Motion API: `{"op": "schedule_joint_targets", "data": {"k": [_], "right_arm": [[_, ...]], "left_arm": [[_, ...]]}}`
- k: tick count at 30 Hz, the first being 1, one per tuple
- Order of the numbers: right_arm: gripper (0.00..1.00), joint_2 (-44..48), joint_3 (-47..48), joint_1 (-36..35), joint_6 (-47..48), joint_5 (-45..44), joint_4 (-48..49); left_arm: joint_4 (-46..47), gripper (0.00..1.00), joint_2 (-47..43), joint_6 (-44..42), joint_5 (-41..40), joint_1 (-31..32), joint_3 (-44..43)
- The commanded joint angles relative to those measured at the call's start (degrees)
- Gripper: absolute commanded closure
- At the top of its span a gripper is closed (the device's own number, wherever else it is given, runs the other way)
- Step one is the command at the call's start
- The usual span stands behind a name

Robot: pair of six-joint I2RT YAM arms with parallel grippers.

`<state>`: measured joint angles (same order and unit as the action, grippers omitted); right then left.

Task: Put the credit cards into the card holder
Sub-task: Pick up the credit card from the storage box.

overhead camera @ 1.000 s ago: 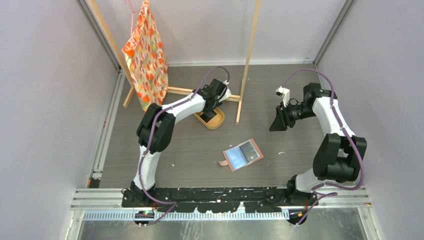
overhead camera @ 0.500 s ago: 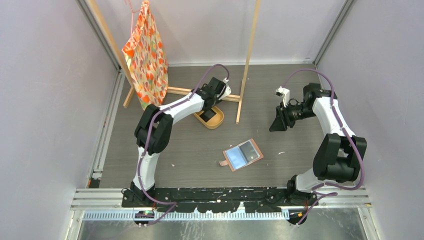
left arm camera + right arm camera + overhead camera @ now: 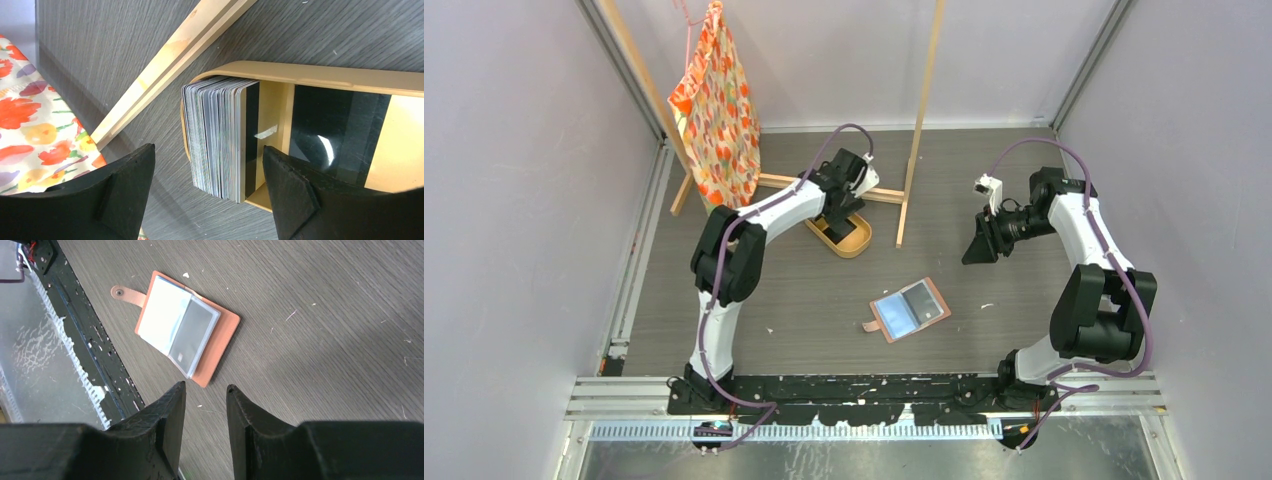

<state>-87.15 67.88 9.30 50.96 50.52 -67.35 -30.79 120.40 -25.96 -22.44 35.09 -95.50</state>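
The credit cards (image 3: 222, 140) stand on edge as a thick stack at one end of the oval tan tray (image 3: 310, 75). My left gripper (image 3: 207, 149) hangs open just above them, one finger on each side of the stack, touching nothing. From above, that gripper (image 3: 836, 212) is over the tray (image 3: 858, 240) at the back. The card holder (image 3: 911, 308) lies open on the table's middle, clear pockets up, its snap tab (image 3: 122, 292) pointing outward. My right gripper (image 3: 206, 386) hovers high to its right, slightly open and with nothing between its fingers.
A wooden rack stands at the back, its base bar (image 3: 170, 65) running right beside the tray and its post (image 3: 921, 120) just to the right. An orange floral cloth (image 3: 714, 110) hangs at the left. A black rail (image 3: 95, 365) edges the table near the card holder.
My left wrist has shifted a little back and to the left over the tray. The right arm and the card holder have not moved.
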Motion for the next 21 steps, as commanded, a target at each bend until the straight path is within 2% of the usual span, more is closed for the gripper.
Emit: {"op": "schedule_joint_targets", "data": {"k": [1,5,9,21], "right_arm": [[0.59,0.1,0.8,0.2,1.3,1.6,-0.7],[0.59,0.2,0.8,0.2,1.3,1.6,-0.8],[0.60,0.2,0.8,0.2,1.3,1.6,-0.8],[0.59,0.1,0.7,0.2,1.4,1.7,-0.9]], "left_arm": [[-0.6,0.21,-0.3,0.4,1.7,-0.6,-1.6],[-0.7,0.21,-0.4,0.8,1.6,-0.8,-1.6],[-0.4,0.34,-1.1,1.3,-0.3,-0.9,-1.6],[3.5,0.44,-5.4,1.4,-2.6,-0.9,1.8]]}}
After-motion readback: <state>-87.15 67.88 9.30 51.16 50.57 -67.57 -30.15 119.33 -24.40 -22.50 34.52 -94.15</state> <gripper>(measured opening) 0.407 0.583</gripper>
